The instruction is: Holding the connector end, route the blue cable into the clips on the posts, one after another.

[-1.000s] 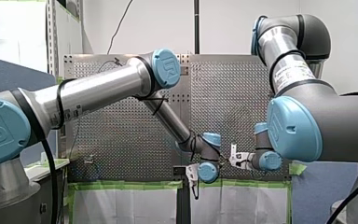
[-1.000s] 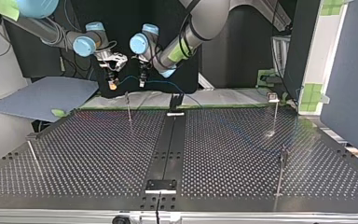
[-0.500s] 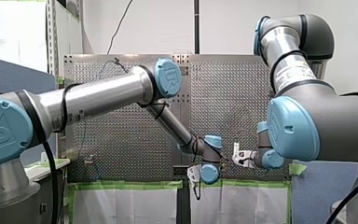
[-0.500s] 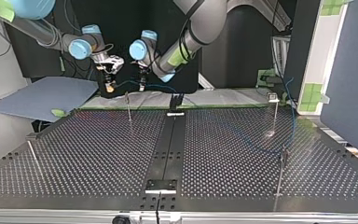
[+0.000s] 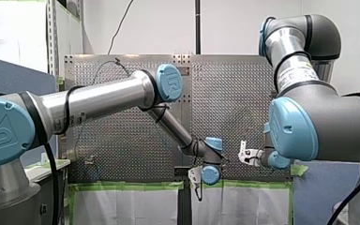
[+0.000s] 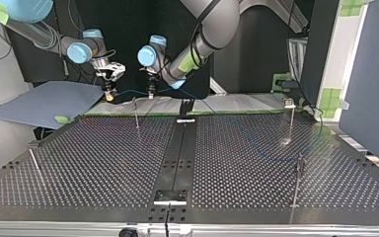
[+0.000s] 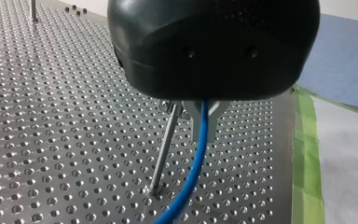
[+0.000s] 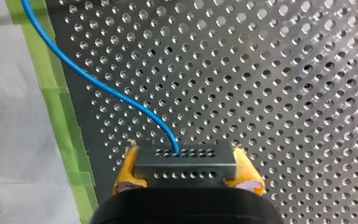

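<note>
My right gripper (image 8: 185,161) has its yellow pads (image 8: 128,170) shut on the black connector (image 8: 185,164), from which the blue cable (image 8: 102,86) curves away over the perforated table. In the top view it (image 6: 109,93) hangs at the far left edge of the table. My left gripper (image 6: 151,90) is a little to its right, and the cable (image 6: 128,91) runs between the two. In the left wrist view the metal fingers (image 7: 200,122) are shut on the blue cable (image 7: 193,168), right beside a thin post (image 7: 164,154).
Thin posts with clips stand on the table at the far left (image 6: 135,112), far right (image 6: 292,121), near right (image 6: 297,182) and near left (image 6: 33,163). A black rail (image 6: 177,158) runs down the middle. Green tape (image 8: 67,140) edges the table. A grey-blue board (image 6: 44,101) lies beyond the corner.
My right gripper has carried the connector further to the top view's left, away from my left gripper. The cable between them has drawn straighter, and its loop over the table's right side has shifted.
</note>
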Robot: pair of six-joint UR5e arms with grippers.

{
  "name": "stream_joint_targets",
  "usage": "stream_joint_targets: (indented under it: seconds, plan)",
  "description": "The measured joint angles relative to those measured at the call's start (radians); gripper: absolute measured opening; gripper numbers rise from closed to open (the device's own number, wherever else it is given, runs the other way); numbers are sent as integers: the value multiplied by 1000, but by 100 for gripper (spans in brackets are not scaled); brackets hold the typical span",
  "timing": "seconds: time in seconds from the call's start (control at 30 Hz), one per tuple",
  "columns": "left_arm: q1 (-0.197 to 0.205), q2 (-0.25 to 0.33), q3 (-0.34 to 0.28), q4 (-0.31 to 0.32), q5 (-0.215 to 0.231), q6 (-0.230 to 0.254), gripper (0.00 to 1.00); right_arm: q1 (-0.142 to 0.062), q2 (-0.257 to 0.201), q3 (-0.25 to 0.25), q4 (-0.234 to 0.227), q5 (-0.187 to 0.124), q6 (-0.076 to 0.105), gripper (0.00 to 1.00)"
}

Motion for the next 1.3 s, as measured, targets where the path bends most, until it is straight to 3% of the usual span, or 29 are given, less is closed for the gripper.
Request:
stream_joint_targets:
  seconds: [0.2, 0.6, 0.77, 1.0, 1.3]
  plan:
    - [6, 0, 0, 6, 1, -6, 0, -13, 21, -10, -5, -3, 17, 0]
    - [14, 1, 0, 23, 37, -12, 0, -38, 48, -46, 59, -9, -16, 0]
    - [12, 0, 5, 47, 45, -6, 0, -42, 48, -60, 75, -21, -19, 0]
    - [0, -1, 48, 31, 9, 39, 0, -50, 48, -70, 77, -41, -13, 0]
    - [5, -16, 91, 2, 31, 53, 0, -68, 48, -91, 79, -46, 6, 0]
